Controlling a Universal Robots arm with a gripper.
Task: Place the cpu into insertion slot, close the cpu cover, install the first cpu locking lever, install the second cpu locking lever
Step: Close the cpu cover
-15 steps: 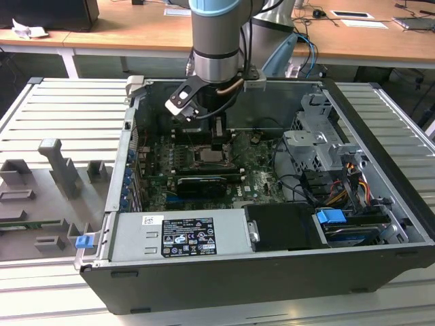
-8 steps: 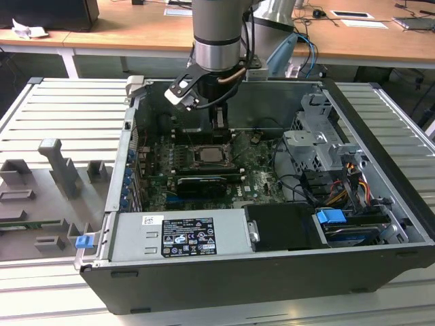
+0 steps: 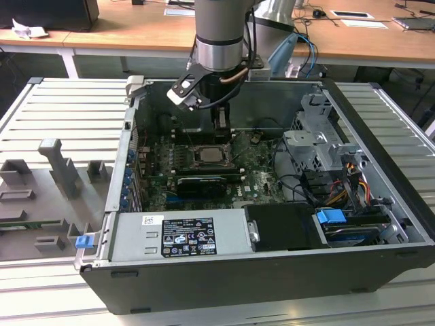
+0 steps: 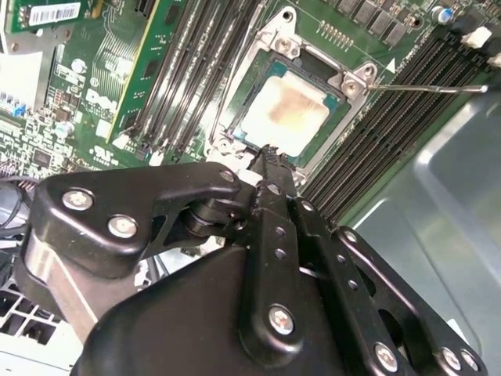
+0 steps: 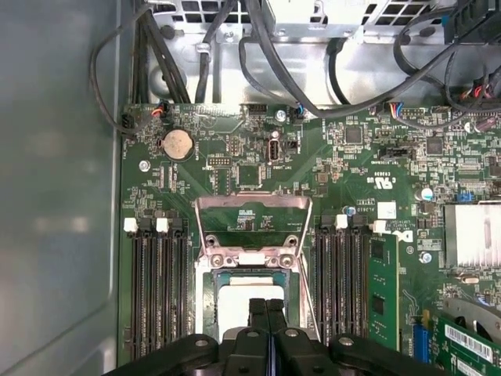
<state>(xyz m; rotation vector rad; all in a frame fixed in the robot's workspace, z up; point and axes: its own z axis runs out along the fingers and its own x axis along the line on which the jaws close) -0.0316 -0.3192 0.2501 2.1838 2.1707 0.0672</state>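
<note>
At the gripper (image 5: 267,304): fingers pressed flat together, no gap worth the name, nothing caught between them. Hangs tip-down inside the open computer case (image 3: 204,288), above the socket area; well clear of it, touching nothing.

Under the tips, the cpu: lies flat and square in the insertion slot (image 5: 208,305), pale metal top up, with a brownish smear across the middle in the second wrist view. Looks seated; placing judged done. Likely handles as light, rigid and thin, with a smooth top giving little friction and a delicate underside. Best taken by two opposite edges, never pressed down at a corner.

Beyond it, the cpu cover (image 5: 252,204): stands swung open on its hinge at the socket's edge, with green motherboard (image 5: 352,180) visible through the square cut-out. Judged a thin, stiff, light sheet-metal frame, free to pivot and nothing else. Best pushed at the free cross-bar farthest from the hinge, being too thin and slick for a sure pinch.

Beside the socket, a locking lever (image 4: 427,88): sticks out as a thin wire rod, unlatched. Probably springy, and apt to slide off a smooth finger.

Flanking the socket on both sides, close by: long black memory slots (image 5: 160,290).
</note>
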